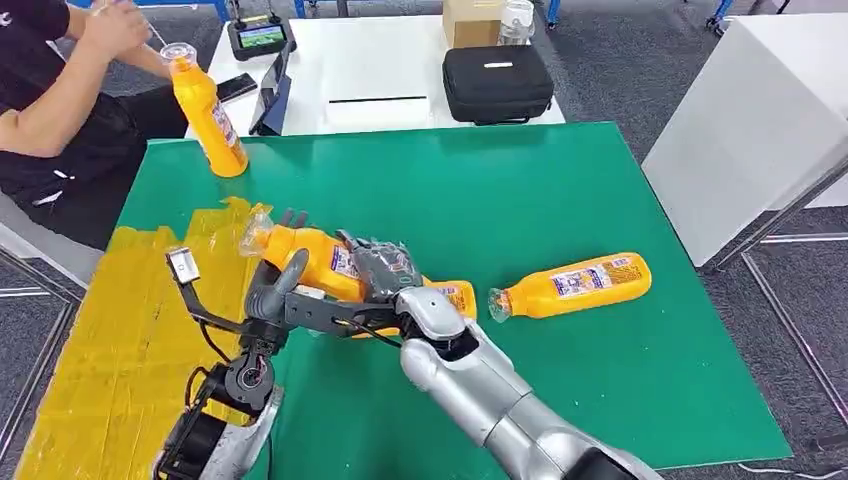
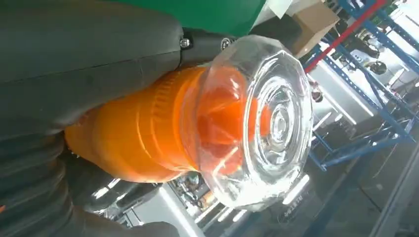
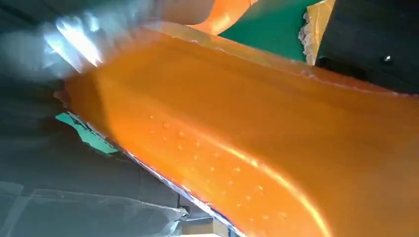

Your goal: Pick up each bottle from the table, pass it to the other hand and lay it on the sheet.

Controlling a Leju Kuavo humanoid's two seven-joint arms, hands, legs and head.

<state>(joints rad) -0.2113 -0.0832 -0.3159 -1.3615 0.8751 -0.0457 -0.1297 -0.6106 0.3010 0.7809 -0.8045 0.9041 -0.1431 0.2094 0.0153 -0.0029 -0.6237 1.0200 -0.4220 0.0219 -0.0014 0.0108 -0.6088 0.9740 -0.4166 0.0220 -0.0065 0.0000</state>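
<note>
An orange bottle (image 1: pixel 312 256) with a clear cap (image 1: pixel 255 236) hangs above the green table (image 1: pixel 560 190), near the edge of the yellow sheet (image 1: pixel 110 340). My left hand (image 1: pixel 275 285) is open around it near the neck (image 2: pixel 148 133), its thumb (image 2: pixel 84 59) lying over the bottle. My right hand (image 1: pixel 385 268) is wrapped round its middle, and the orange body (image 3: pixel 257 143) shows close up in the right wrist view. A second orange bottle (image 1: pixel 572 286) lies on its side to the right. A third (image 1: pixel 210 115) stands upright at the far left corner.
A person (image 1: pixel 50 110) sits at the far left, one hand (image 1: pixel 112 25) raised just beyond the upright bottle. Behind is a white table (image 1: pixel 400 60) with a black case (image 1: pixel 497 82), a tablet (image 1: pixel 272 95) and a box (image 1: pixel 472 20). A white cabinet (image 1: pixel 760 110) stands right.
</note>
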